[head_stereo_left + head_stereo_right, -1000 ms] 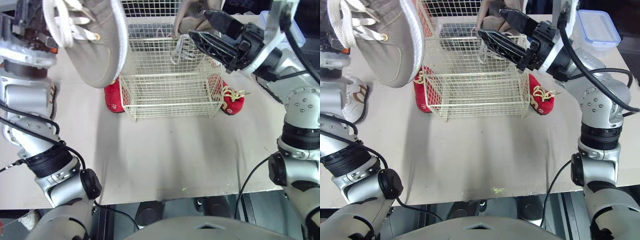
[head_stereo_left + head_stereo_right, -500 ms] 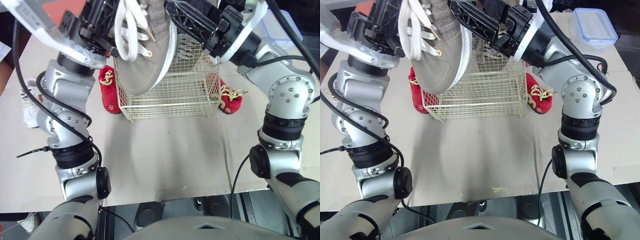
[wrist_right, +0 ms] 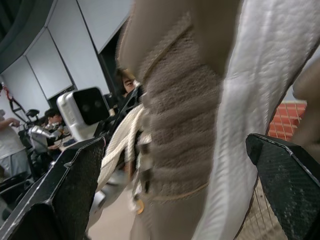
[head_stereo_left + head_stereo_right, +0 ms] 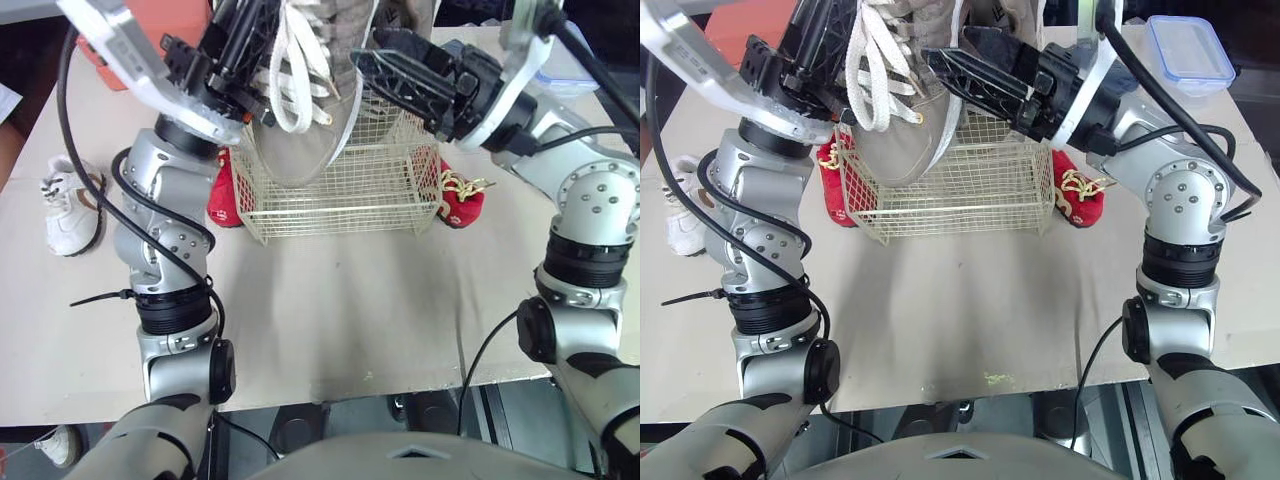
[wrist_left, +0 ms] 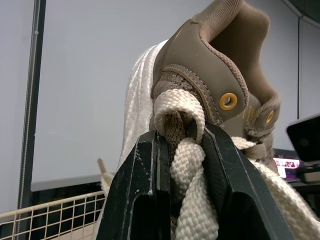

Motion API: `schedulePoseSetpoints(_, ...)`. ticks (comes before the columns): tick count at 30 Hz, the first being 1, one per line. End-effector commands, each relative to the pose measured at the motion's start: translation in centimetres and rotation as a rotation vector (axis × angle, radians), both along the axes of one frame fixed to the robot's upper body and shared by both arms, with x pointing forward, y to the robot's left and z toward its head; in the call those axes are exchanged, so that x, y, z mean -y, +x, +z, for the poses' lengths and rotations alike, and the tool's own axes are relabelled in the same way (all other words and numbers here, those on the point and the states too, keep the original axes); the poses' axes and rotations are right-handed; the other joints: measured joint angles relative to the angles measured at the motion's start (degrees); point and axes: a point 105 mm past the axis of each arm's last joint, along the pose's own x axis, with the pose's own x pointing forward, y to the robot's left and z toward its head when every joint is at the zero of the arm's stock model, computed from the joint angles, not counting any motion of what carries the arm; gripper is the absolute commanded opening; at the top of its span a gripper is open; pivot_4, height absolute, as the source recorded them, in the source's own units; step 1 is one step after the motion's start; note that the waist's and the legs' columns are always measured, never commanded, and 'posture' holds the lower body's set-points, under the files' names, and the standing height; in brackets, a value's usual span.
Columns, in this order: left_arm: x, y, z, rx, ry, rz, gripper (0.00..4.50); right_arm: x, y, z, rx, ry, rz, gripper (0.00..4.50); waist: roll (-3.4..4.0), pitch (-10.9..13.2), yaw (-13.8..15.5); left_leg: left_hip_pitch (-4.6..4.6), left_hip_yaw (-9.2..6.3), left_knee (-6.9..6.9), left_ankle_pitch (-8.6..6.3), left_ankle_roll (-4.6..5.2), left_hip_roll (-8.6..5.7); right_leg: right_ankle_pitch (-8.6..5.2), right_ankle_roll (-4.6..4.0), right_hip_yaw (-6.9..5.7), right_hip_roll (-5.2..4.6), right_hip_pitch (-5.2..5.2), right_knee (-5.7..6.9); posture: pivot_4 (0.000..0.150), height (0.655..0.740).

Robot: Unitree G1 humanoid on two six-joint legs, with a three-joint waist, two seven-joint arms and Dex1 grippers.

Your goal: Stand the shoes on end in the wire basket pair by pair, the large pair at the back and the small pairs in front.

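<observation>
A large tan shoe [image 4: 300, 135] with white laces hangs toe-down over the left part of the wire basket [image 4: 340, 215]. My left gripper [image 5: 180, 137] is shut on its laces and tongue. My right gripper [image 3: 175, 145] is open, its fingers spread wide to either side of this shoe's sole and upper; I cannot tell whether they touch it. A second tan shoe [image 4: 1015, 20] shows at the back of the basket behind the right gripper. Red small shoes lie outside the basket, one at its left [image 4: 222, 190] and one at its right [image 4: 462, 200].
A small white shoe [image 4: 72, 212] lies on the table far to the left. A lidded plastic box [image 4: 1185, 50] sits at the back right, and an orange-red object [image 4: 150, 30] at the back left. Bare table stretches in front of the basket.
The left arm has swung the tan shoe from the far left over the basket and turned it toe-down. The right gripper has come up beside the shoe. The camera view has not shifted.
</observation>
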Motion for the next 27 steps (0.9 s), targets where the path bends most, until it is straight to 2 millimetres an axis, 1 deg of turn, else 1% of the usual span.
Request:
schedulePoseSetpoints(1,0.5,-1.3,1.6,0.094,0.007,-0.016,0.63,0.2,-0.7,1.3,0.063,0.023,0.005,4.50,0.00,0.0,0.0,0.00,0.00,0.00,0.00,0.00,0.00,0.00,0.00,0.00,0.00,0.00,0.00,0.150,0.7400)
schedulePoseSetpoints(3,1.0,-1.5,1.6,0.092,0.012,-0.045,0.63,0.1,-0.3,1.4,0.050,0.025,-0.025,4.50,0.00,0.0,0.1,0.00,0.00,0.02,0.00,0.00,0.00,0.00,0.00,0.00,0.00,0.00,0.00,0.150,0.7400)
schedulePoseSetpoints(5,1.6,-1.8,1.4,0.086,0.019,-0.083,0.63,0.1,0.8,1.3,0.026,0.024,-0.092,4.50,0.00,0.0,0.2,-0.01,0.00,0.06,0.00,0.00,0.00,0.00,0.00,-0.01,-0.01,0.00,0.01,0.150,0.7400)
schedulePoseSetpoints(6,2.0,-1.9,1.1,0.083,0.035,-0.096,0.63,0.1,1.1,1.3,0.016,0.029,-0.103,4.50,0.00,0.0,0.2,-0.02,-0.01,0.07,0.00,0.00,-0.01,0.00,0.00,-0.01,-0.01,0.01,0.01,0.150,0.7400)
schedulePoseSetpoints(9,2.6,-1.9,0.6,0.074,0.070,-0.109,0.63,0.0,1.2,1.5,-0.015,0.058,-0.101,4.50,0.00,0.0,0.2,-0.02,-0.02,0.09,0.00,0.00,-0.01,0.00,0.00,-0.02,-0.01,0.01,0.02,0.150,0.7400)
schedulePoseSetpoints(12,2.7,-2.0,0.3,0.063,0.074,-0.121,0.63,-0.1,0.7,1.8,-0.017,0.078,-0.074,4.50,0.00,0.0,0.2,-0.03,-0.02,0.10,0.00,0.00,-0.01,0.00,0.00,-0.02,-0.01,0.01,0.02,0.150,0.7400)
schedulePoseSetpoints(15,2.5,-1.9,0.3,0.055,0.068,-0.116,0.62,0.4,0.8,1.7,-0.016,0.080,-0.088,3.61,0.00,0.0,0.3,-0.04,-0.02,0.12,0.00,0.00,-0.01,0.00,0.00,-0.03,-0.01,0.01,0.02,0.150,0.7400)
schedulePoseSetpoints(18,2.2,-1.6,0.2,0.029,0.060,-0.111,0.62,0.9,1.1,1.5,-0.017,0.076,-0.108,2.38,0.01,0.0,0.2,-0.04,-0.02,0.13,0.00,0.00,-0.01,0.00,0.00,-0.03,-0.01,0.01,0.02,0.150,0.7400)
schedulePoseSetpoints(20,2.4,-2.1,-0.3,-0.029,0.063,-0.198,1.60,1.4,1.3,1.4,-0.012,0.072,-0.121,1.79,0.01,0.0,0.1,-0.04,-0.02,0.13,0.00,0.00,-0.01,0.00,0.00,-0.03,-0.01,0.01,0.03,0.150,0.7400)
schedulePoseSetpoints(21,2.4,-2.1,-0.5,-0.040,0.081,-0.197,1.91,1.6,1.3,1.4,-0.003,0.067,-0.128,1.46,0.01,0.0,0.1,-0.04,-0.02,0.13,0.00,0.00,-0.01,0.00,0.00,-0.01,-0.01,0.01,0.04,0.150,0.7400)
schedulePoseSetpoints(22,2.3,-1.9,-0.7,-0.044,0.099,-0.172,2.47,1.9,1.4,1.4,0.004,0.061,-0.131,1.20,0.02,0.0,0.0,-0.04,-0.02,0.13,0.00,0.00,-0.01,0.00,0.00,-0.01,-0.01,0.01,0.04,0.150,0.7400)
schedulePoseSetpoints(23,2.1,-1.8,-0.7,-0.045,0.110,-0.146,2.82,2.0,1.4,1.4,0.009,0.057,-0.133,1.20,0.02,0.0,0.0,-0.04,-0.01,0.12,0.00,0.00,-0.01,0.00,0.00,0.01,0.00,0.01,0.04,0.150,0.7400)
schedulePoseSetpoints(25,1.8,-2.0,-1.0,-0.057,0.163,-0.150,3.82,2.5,1.3,1.3,0.051,0.033,-0.139,1.20,0.02,0.0,0.1,-0.03,-0.01,0.12,0.00,0.00,-0.01,0.00,0.00,0.00,0.02,0.01,0.05,0.150,0.7400)
schedulePoseSetpoints(26,1.5,-2.3,-0.9,-0.066,0.186,-0.169,4.45,2.2,1.3,1.4,0.075,0.016,-0.146,1.20,0.02,0.0,0.1,-0.03,-0.01,0.12,0.00,0.00,0.00,0.00,0.00,0.00,0.03,0.01,0.07,0.150,0.7400)
schedulePoseSetpoints(27,1.1,-2.6,-0.8,-0.068,0.213,-0.191,4.45,1.1,1.3,1.6,0.100,-0.001,-0.145,1.20,0.02,0.0,-0.1,-0.03,-0.01,0.12,0.00,0.00,0.00,0.00,0.00,0.00,0.03,0.01,0.07,0.150,0.7400)
